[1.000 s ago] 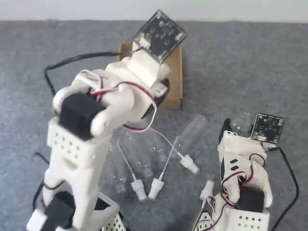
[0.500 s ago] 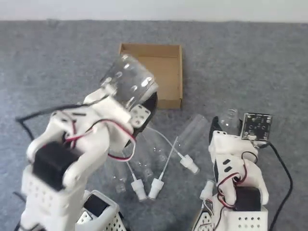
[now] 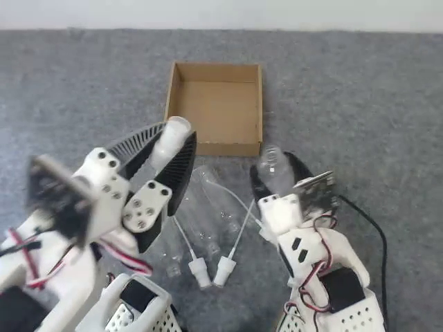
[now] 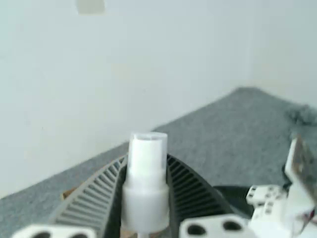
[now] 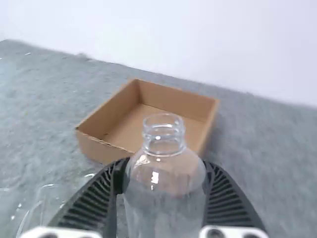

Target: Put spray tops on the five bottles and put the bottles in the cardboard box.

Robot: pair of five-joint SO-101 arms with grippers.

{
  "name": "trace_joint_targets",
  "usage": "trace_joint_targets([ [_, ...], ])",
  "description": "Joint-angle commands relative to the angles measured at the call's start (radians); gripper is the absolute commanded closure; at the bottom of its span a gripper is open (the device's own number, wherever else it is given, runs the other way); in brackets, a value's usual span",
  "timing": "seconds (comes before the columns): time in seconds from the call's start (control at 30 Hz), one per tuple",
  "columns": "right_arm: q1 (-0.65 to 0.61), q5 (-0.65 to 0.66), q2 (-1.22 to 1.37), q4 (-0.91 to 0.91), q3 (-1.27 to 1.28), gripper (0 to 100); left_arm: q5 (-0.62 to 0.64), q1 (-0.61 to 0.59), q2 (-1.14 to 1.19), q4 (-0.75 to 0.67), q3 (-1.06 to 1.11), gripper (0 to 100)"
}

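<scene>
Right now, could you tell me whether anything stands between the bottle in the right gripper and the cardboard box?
Nothing visible does. The bottle, shut in the right gripper, faces the cardboard box across bare carpet. The loose bottles and spray tops lie off to the side.

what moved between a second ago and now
The left tool, shut on a spray top, pulled back from over the cardboard box toward its own base. The right tool carried its bottle toward the left arm. The box and the loose spray tops stayed put.
</scene>
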Motion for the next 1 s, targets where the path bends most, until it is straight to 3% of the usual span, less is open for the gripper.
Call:
trace_joint_targets([
  [0.0, -0.094, 0.072, -0.018, -0.067, -0.006, 89.8, 0.061, -0.002, -0.034, -0.063, -0.005, 99],
  [0.23, -0.246, 0.078, -0.018, -0.176, 0.017, 89.8, 0.138, -0.002, -0.049, -0.123, -0.005, 99],
  [0.53, -0.354, 0.074, -0.018, -0.552, 0.201, 89.8, 0.252, 0.0, -0.051, -0.203, -0.005, 99],
  [0.97, -0.432, 0.064, -0.018, -0.638, 0.299, 89.7, 0.299, 0.006, -0.052, -0.224, -0.005, 99],
])
